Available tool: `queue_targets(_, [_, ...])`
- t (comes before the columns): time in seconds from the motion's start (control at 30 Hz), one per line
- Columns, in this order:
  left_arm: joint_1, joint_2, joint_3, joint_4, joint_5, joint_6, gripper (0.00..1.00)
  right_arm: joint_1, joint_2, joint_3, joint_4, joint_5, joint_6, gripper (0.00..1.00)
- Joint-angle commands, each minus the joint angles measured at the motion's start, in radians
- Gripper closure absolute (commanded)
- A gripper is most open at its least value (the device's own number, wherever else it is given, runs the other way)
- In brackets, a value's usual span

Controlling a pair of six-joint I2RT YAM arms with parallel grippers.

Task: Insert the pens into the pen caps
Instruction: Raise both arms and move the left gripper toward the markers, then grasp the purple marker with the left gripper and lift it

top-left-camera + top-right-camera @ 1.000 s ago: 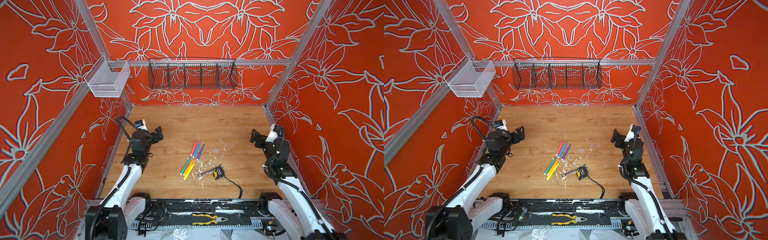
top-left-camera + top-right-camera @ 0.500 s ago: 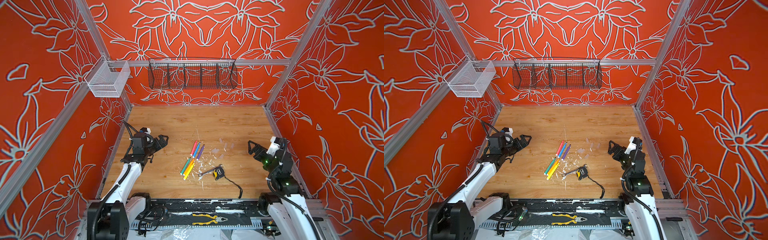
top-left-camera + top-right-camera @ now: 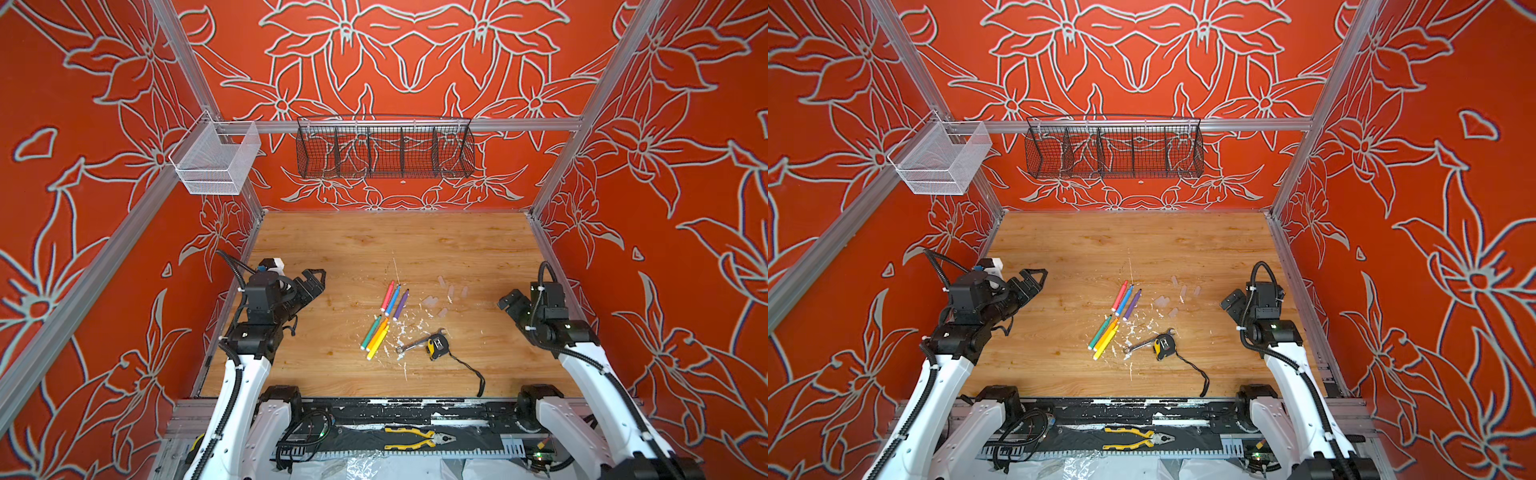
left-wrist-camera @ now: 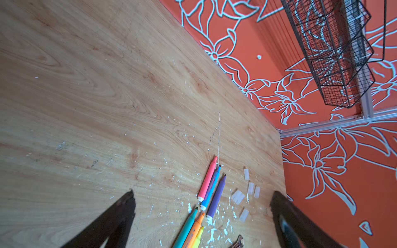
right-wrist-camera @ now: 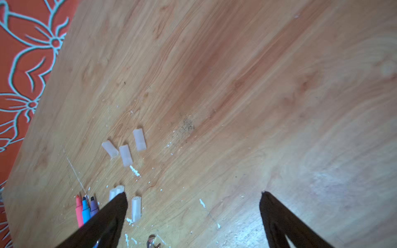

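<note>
Wood worktop point(image 3: 353, 249), mid-frame: pens point(image 3: 395, 300) uncapped, pen caps point(image 3: 430, 300) just right. On left gripper point(image 3: 313, 282) and right gripper point(image 3: 509, 299), fingers wide, empty. Best to pinch one barrel mid-length, tip clear.

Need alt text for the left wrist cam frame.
Six uncapped pens lie on a wooden table, pink, blue and purple in one cluster, green, orange and yellow in another, with clear pen caps scattered beside them. The left pincer frames them, open and empty. A black wire basket hangs against the orange floral wall.
</note>
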Motion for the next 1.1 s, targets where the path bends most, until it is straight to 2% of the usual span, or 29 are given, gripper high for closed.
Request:
queue_targets(0.0, [-0.018, 0.044, 0.036, -0.077, 0.071, 0.066, 0.03, 0.000, -0.121, -0.070, 0.106, -0.052, -0.013, 0.02])
queue_targets(0.03, [-0.054, 0.060, 0.051, -0.084, 0.072, 0.080, 0.03, 0.000, -0.156, -0.096, 0.171, -0.109, -0.083, 0.02])
queue_targets(0.07, [-0.132, 0.078, 0.074, -0.109, 0.004, 0.092, 0.03, -0.001, -0.188, -0.114, 0.230, -0.155, -0.143, 0.02])
queue_targets(0.17, [-0.494, 0.134, 0.130, -0.137, -0.331, 0.096, 0.03, -0.001, -0.148, -0.034, 0.075, -0.045, -0.185, 0.02])
queue_targets(0.2, [-0.596, 0.169, 0.144, -0.120, -0.380, 0.100, 0.01, 0.000, -0.098, 0.005, 0.043, -0.021, -0.211, 0.03])
queue_targets(0.3, [-0.777, 0.329, 0.203, -0.091, -0.445, 0.100, 0.06, 0.000, 0.086, 0.098, -0.017, 0.008, -0.259, 0.03])
queue_targets(0.37, [-0.847, 0.433, 0.257, -0.109, -0.500, 0.094, 0.09, 0.000, 0.212, 0.163, -0.087, 0.069, -0.244, 0.06])
queue_targets(0.43, [-0.874, 0.533, 0.318, -0.160, -0.535, 0.082, 0.13, 0.000, 0.329, 0.212, -0.116, 0.098, -0.243, 0.12])
queue_targets(0.6, [-0.877, 0.716, 0.438, -0.241, -0.547, 0.081, 0.15, 0.001, 0.536, 0.251, -0.027, 0.015, -0.302, 0.14])
queue_targets(0.73, [-0.875, 0.828, 0.510, -0.275, -0.520, 0.081, 0.16, 0.001, 0.528, 0.161, 0.115, 0.062, -0.297, 0.10])
queue_targets(0.83, [-0.875, 0.927, 0.591, -0.324, -0.497, 0.086, 0.23, 0.001, 0.509, 0.130, 0.141, 0.130, -0.284, 0.10])
queue_targets(1.07, [-0.875, 1.113, 0.738, -0.391, -0.467, 0.083, 0.34, 0.003, 0.416, 0.048, 0.230, 0.124, -0.284, 0.14])
